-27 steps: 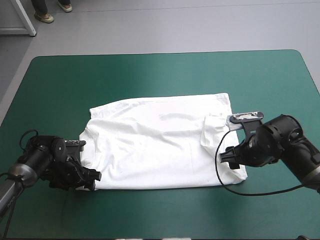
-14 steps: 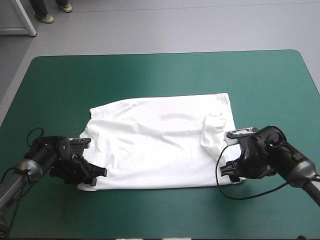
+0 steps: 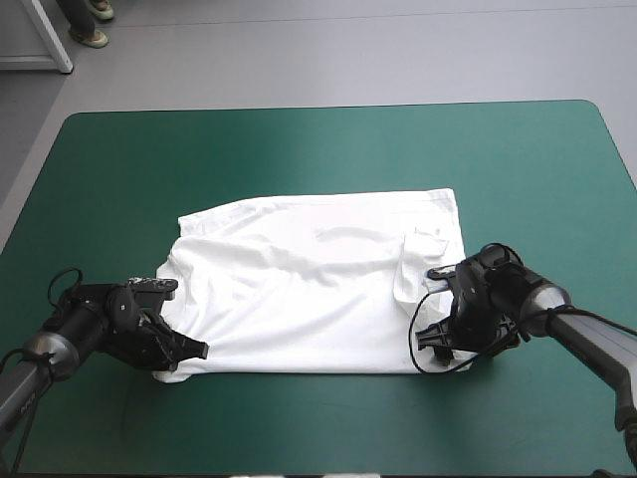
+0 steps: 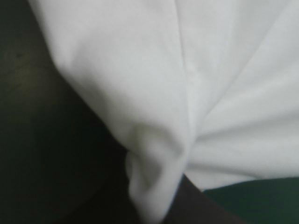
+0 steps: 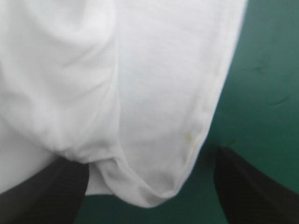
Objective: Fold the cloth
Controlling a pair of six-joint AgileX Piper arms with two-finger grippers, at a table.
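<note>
The white T-shirt (image 3: 318, 289) lies spread flat on the teal-green cover, with a small flap folded over near its right edge. My left gripper (image 3: 184, 357) is low at the shirt's near-left corner. In the left wrist view a bunched fold of T-shirt (image 4: 187, 70) is pinched in the left gripper (image 4: 154, 205), which is shut on it. My right gripper (image 3: 438, 344) sits at the near-right corner. It stands open in the right wrist view, black fingers (image 5: 51, 191) wide apart, and the hemmed corner of the T-shirt (image 5: 154, 70) hangs between them.
Bare teal-green cover (image 3: 318, 159) surrounds the shirt, widest toward the right edge. The table's near edge runs close behind both arms.
The left gripper has gone from open to shut on the near-left corner. The right arm has slid in toward the shirt's near-right corner, its fingers staying open.
</note>
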